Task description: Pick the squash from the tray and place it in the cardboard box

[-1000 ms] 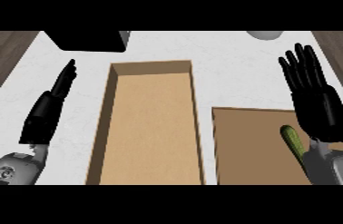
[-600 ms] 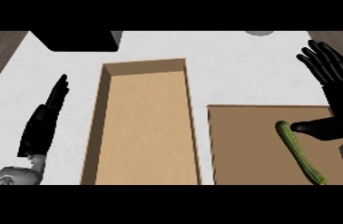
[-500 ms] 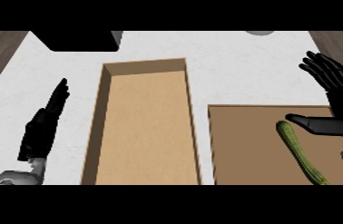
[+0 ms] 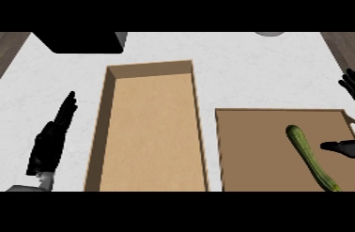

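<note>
One squash, one tray, one cardboard box, two hands on one surface.

We count a single long green squash point(image 4: 311, 158), and we see it lying on the only brown tray point(image 4: 257, 153) in view. We count one open cardboard box point(image 4: 149, 132) just beside that tray. We find two black hands: the left hand point(image 4: 52, 139) at the view's left side, and the right hand point(image 4: 343, 146) at the right edge, only partly in view. We also count one dark block point(image 4: 83, 41) and one grey round item point(image 4: 269, 33) at the far end of the one white surface point(image 4: 263, 71).
</note>
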`<state>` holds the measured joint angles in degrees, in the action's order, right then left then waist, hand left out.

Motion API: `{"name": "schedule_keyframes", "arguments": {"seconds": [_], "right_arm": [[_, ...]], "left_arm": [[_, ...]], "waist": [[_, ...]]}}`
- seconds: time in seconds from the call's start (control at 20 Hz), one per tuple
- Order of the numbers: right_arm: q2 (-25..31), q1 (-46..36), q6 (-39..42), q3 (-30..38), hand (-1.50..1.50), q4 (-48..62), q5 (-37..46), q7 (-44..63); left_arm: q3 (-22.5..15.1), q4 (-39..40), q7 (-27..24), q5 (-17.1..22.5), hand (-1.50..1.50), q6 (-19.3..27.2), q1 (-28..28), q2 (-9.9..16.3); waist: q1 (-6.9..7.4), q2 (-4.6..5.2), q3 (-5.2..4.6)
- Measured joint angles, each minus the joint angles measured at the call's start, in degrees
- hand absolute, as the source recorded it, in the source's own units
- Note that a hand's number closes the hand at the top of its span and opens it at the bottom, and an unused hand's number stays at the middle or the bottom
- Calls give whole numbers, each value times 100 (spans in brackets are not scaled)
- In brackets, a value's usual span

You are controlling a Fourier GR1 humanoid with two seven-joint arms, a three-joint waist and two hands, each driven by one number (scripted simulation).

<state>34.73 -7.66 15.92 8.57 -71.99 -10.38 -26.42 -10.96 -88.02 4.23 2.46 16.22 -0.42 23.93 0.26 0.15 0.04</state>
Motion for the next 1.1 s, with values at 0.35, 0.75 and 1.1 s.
{"name": "schedule_keyframes", "arguments": {"seconds": [0.35, 0.75, 1.1], "right_arm": [[1426, 98, 566, -437, -150, -245, 1226, 61], [2282, 278, 1398, -1201, -150, -929, 2214, 634], [1904, 750, 1469, -1282, -150, -1732, 2736, 1460]], "left_arm": [[12, 31, -19, -36, 0, -7, 40, -57], [161, 50, -40, 7, 0, -149, 72, -16], [241, -41, -32, -174, 0, -219, 198, -177]], "waist": [[-3, -14, -11], [-17, -20, -11], [-41, -25, -7]]}}
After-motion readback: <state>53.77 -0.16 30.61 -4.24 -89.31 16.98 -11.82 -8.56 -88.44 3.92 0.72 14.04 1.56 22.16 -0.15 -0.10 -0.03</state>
